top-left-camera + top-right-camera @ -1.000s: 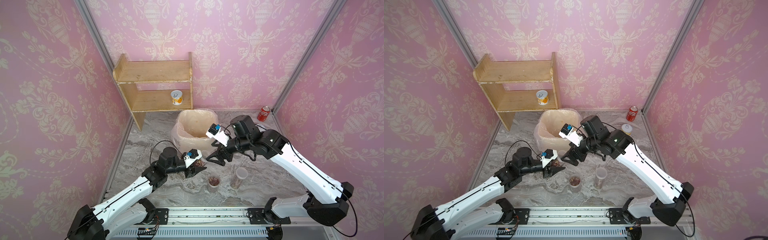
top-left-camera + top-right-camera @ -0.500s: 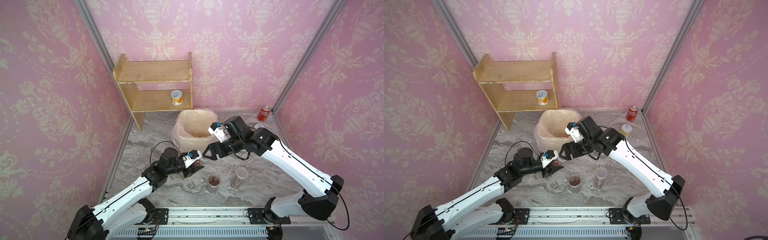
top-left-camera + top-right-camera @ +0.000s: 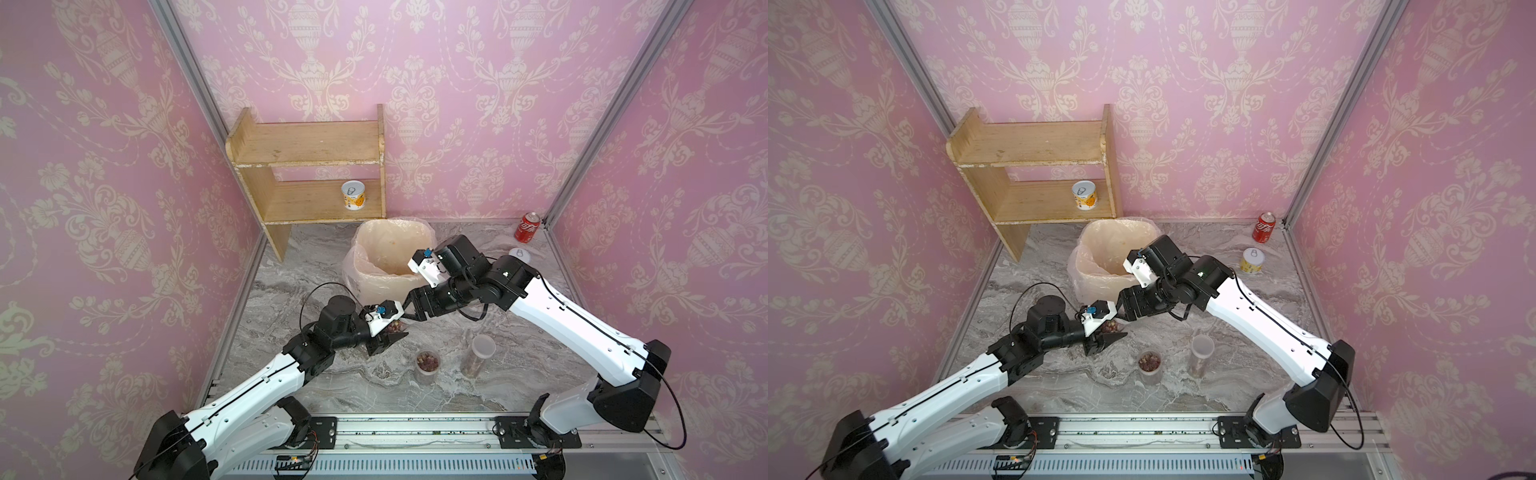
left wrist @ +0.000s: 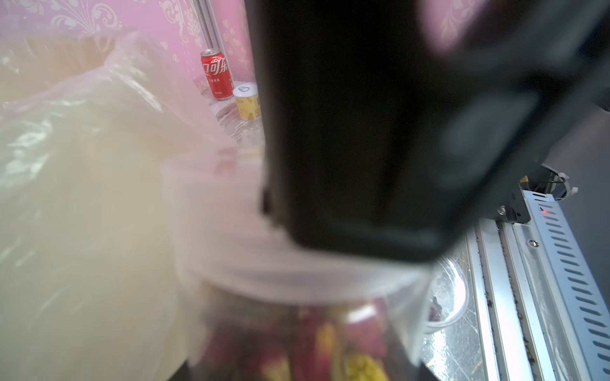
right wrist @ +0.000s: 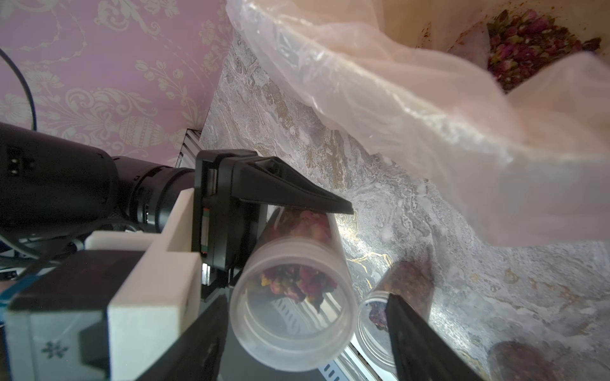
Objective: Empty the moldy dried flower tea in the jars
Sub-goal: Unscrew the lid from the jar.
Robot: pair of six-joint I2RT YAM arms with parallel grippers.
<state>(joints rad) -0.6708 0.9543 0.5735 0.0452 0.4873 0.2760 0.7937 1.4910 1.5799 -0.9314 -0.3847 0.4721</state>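
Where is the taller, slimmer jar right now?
In a top view the taller jar stands upright on the marble table, just right of the short open jar, near the front rail.

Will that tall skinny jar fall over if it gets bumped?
Probably: the tall jar stands upright and narrow for its height, so a knock near its top could tip it. With tea only in its lower part, it looks light. Being round, it would likely roll.
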